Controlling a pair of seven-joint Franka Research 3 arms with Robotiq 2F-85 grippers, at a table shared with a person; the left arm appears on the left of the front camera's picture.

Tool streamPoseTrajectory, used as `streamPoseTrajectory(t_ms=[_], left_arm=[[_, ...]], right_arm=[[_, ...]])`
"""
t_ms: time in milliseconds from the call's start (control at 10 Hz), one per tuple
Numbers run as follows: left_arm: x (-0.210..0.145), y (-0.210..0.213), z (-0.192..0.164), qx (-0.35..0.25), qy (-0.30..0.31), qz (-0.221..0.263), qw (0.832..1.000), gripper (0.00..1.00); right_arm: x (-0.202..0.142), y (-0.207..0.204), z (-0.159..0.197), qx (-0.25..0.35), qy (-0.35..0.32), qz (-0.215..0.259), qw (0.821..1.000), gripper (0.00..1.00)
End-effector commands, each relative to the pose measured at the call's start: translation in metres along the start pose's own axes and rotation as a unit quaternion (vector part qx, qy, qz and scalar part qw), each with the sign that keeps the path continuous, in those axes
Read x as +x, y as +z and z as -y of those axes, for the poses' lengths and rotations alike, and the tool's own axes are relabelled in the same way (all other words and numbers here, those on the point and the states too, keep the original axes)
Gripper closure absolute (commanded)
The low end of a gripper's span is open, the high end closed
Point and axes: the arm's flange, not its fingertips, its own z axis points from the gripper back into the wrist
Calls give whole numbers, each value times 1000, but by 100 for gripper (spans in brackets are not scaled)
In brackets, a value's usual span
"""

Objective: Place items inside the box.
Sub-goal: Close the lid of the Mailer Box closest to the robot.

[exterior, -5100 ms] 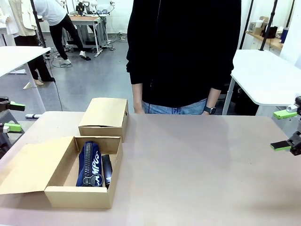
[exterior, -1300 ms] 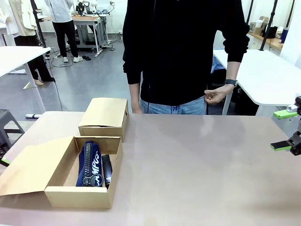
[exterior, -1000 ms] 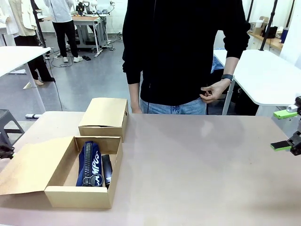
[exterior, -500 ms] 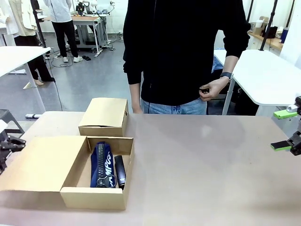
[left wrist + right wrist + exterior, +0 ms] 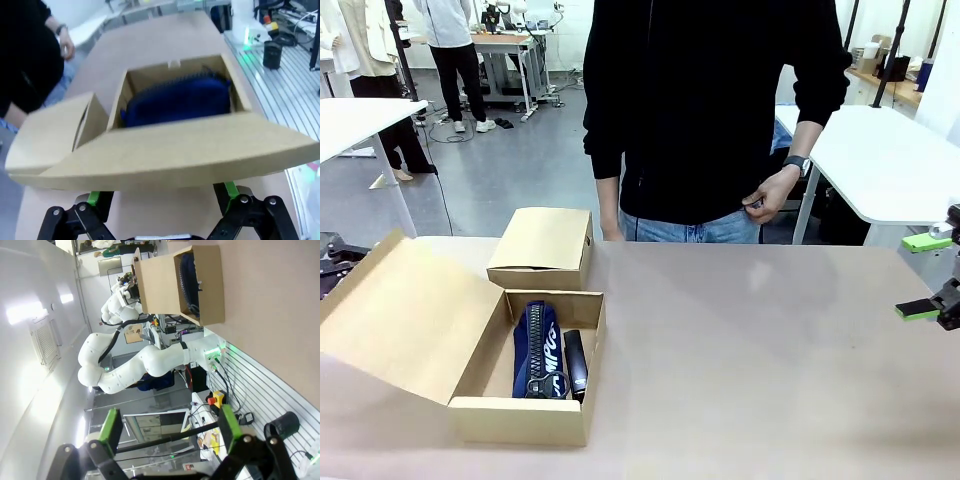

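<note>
Both items lie inside the shallow tan cardboard box [image 5: 525,420], which sits near the front-left corner of the table [image 5: 750,350]. The navy-blue zip pencil pouch [image 5: 537,350] runs lengthwise down the box's middle, ring pull toward the front wall. The black desk stapler [image 5: 575,360] lies just beside it, against the right wall.

The wide flap lid [image 5: 405,315] stands tilted up and out to the left, about halfway raised. The left gripper [image 5: 162,197] is under and behind the flap's free edge, seen in the left wrist view; its green pads [image 5: 93,197] stand well apart, apparently pushing, not pinching.

Judgement: the step in hand is closing the lid. The push should follow the hinge's arc, since the light box may slide on the smooth tabletop. The pouch sits high and may hold the flap off.

Materials: the box is matte corrugated board with crisp folds, the pouch soft fabric with white lettering and the stapler hard and glossy.

The right gripper [image 5: 928,276] hangs open at the table's right edge, holding nothing. The smaller cardboard box [image 5: 542,248] sits closed just behind. The person [image 5: 710,110] stands at the far edge.
</note>
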Motion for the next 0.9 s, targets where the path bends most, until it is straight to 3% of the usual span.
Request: streamPoseTrajectory(t_ms=[0,100,200,300,500,800], left_arm=[[-19,-22,14,16,-44,45,998,0],[1,-39,8,36,-71,45,996,0],[19,-65,1,34,-73,81,993,0],[31,-97,-3,36,-64,79,994,0],[36,-158,-4,46,-28,99,994,0],[29,-223,6,70,6,72,995,0]], right_arm=[[-1,1,-5,9,-5,0,1000,0],[-1,1,-5,9,-5,0,1000,0],[-1,1,-5,9,-5,0,1000,0],[-1,1,-5,9,-5,0,1000,0],[-1,1,-5,9,-5,0,1000,0],[-1,1,-5,9,-5,0,1000,0]])
